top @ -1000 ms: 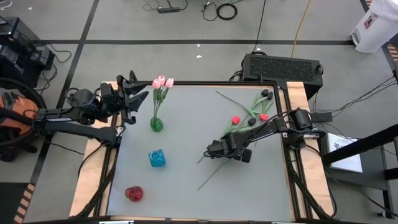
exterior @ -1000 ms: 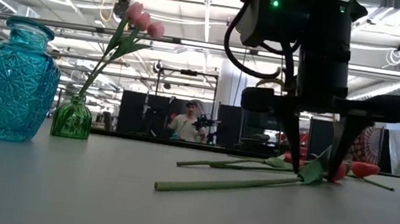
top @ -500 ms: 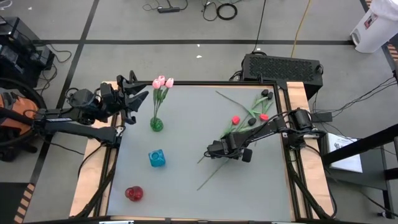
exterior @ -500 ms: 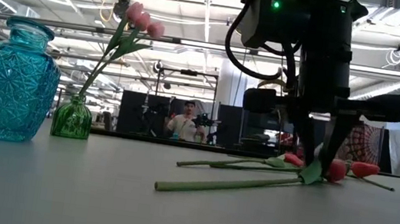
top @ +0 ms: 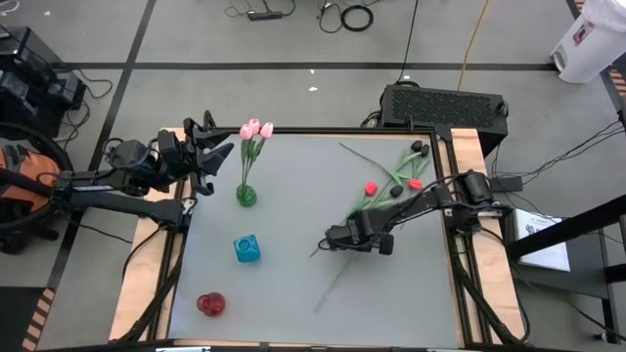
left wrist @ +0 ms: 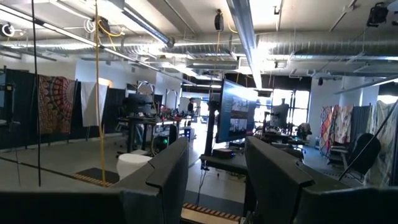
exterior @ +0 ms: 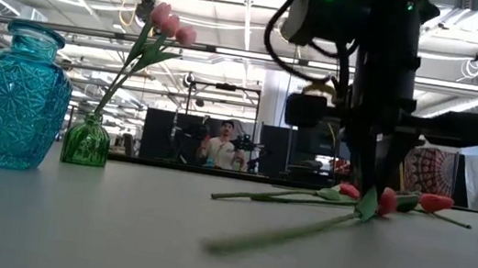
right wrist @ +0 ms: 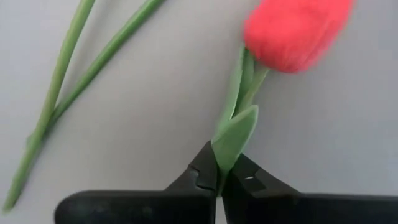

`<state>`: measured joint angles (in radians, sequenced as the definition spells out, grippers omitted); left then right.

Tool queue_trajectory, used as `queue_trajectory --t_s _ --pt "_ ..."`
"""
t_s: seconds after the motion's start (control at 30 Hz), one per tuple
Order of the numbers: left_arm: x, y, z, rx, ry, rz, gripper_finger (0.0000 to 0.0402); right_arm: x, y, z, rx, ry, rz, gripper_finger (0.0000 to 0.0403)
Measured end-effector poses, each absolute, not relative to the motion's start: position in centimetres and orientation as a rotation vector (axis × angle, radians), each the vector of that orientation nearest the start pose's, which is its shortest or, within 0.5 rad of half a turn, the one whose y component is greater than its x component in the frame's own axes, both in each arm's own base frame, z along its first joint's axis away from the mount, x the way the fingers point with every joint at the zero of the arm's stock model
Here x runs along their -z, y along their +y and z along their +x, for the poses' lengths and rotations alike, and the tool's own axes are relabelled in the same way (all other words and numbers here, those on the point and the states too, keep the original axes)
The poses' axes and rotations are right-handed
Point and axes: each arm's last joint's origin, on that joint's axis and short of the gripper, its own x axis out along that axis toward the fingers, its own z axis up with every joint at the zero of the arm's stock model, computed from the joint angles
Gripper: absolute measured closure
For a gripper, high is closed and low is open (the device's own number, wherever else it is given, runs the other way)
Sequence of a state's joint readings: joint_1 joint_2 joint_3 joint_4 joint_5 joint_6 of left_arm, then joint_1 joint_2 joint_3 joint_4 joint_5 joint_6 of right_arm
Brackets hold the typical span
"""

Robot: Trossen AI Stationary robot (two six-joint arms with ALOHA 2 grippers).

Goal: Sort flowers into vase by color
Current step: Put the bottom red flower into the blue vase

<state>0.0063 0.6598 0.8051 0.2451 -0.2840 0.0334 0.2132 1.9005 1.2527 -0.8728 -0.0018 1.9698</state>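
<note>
Your right gripper (right wrist: 219, 177) has pinched the stem and a leaf of the red tulip (right wrist: 292, 31) at centre-right of the high frame; the stem may slip, dropping the flower before the red vase (top: 210, 304) at lower left. Farther off, your left gripper (top: 210, 147) hovers at upper left, fingers apart, holding nothing.

Bright, even ceiling light — glare off the overhead strips (left wrist: 245, 37); one stem (exterior: 276, 236) on the counter (exterior: 70, 223) is motion-blurred.
</note>
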Motion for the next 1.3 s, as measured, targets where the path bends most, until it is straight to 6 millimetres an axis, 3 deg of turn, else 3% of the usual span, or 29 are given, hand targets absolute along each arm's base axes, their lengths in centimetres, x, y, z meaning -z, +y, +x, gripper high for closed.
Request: queue_trajectory --t_s 0.23,0.4,0.9,1.3 --pt "-39.6 0.9 13.4 -0.291 -0.380 -0.029 0.0237 -18.2 7.6 32.7 1.211 1.031 1.344 0.0402" --pt "-39.5 0.9 13.4 -0.273 -0.380 -0.121 0.0237 -21.2 7.0 32.0 1.069 0.954 1.244 0.0403" --pt "-38.3 0.8 13.9 -0.212 -0.284 -0.414 0.0237 -31.2 3.3 29.1 0.678 0.576 0.943 0.0403" --pt "-38.1 0.7 14.3 -0.147 -0.269 -0.505 0.0237 -37.2 1.0 30.9 0.364 0.104 0.705 0.0402"
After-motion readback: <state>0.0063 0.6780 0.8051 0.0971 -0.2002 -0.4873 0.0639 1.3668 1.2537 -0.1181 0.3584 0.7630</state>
